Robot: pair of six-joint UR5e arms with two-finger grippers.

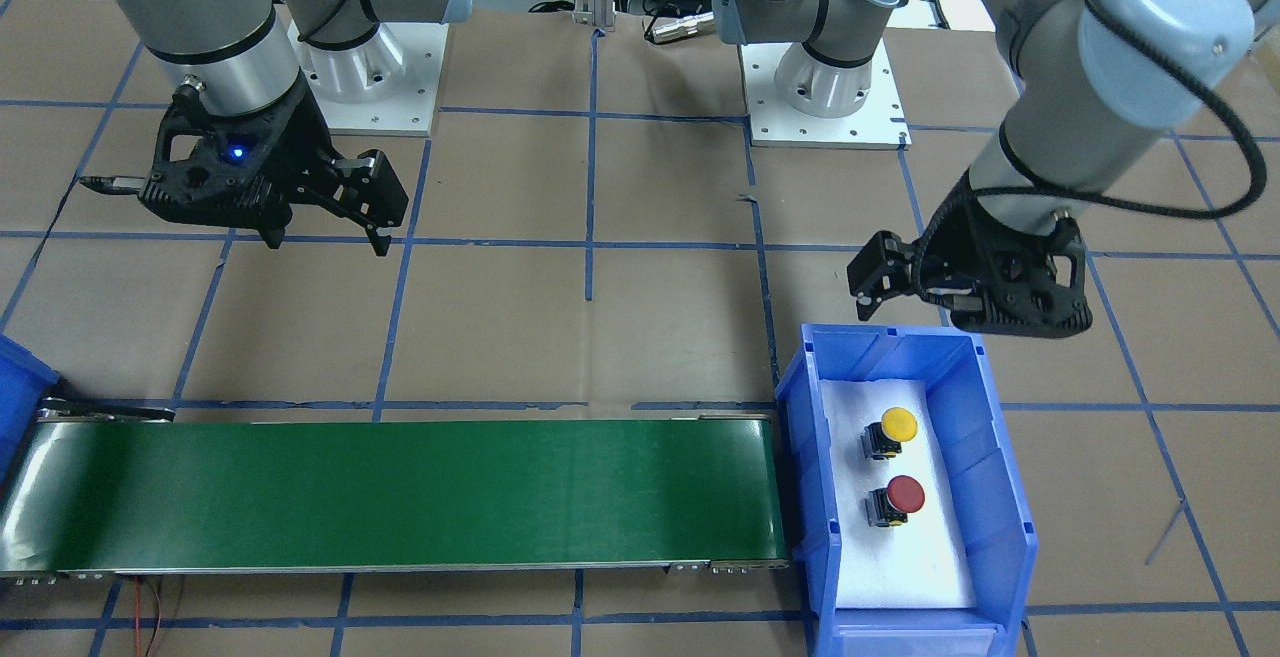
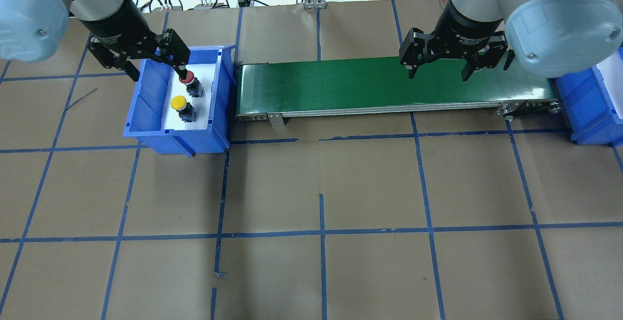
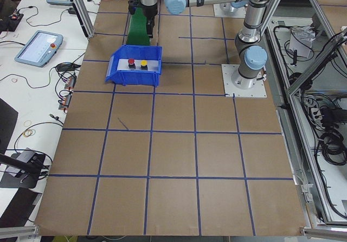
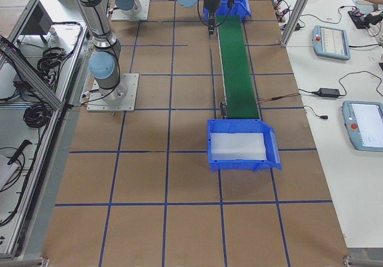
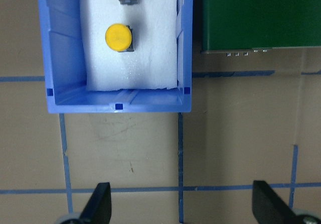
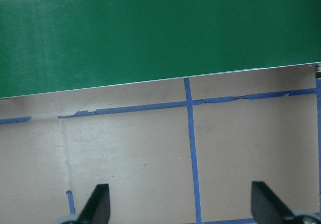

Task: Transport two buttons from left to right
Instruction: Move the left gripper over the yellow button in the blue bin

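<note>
Two buttons stand on white foam in a blue bin (image 1: 990, 457): yellow-capped (image 1: 897, 425) and red-capped (image 1: 905, 495). Overhead they show as yellow (image 2: 178, 102) and red (image 2: 187, 77). My left gripper (image 1: 915, 307) hangs open and empty above the table on the robot's side of the bin. Its wrist view shows the left gripper (image 5: 183, 206) with wide-spread fingers, and the yellow button (image 5: 118, 37) lies ahead inside the bin (image 5: 118, 106). My right gripper (image 2: 439, 74) is open and empty beside the green belt (image 2: 389, 84), on the robot's side.
The green conveyor belt (image 1: 400, 492) runs between the button bin and a second blue bin (image 4: 239, 147), which holds only white foam. Brown paper with blue tape lines covers the table. Arm bases (image 1: 825, 87) stand behind. Tablets and cables lie beyond the table.
</note>
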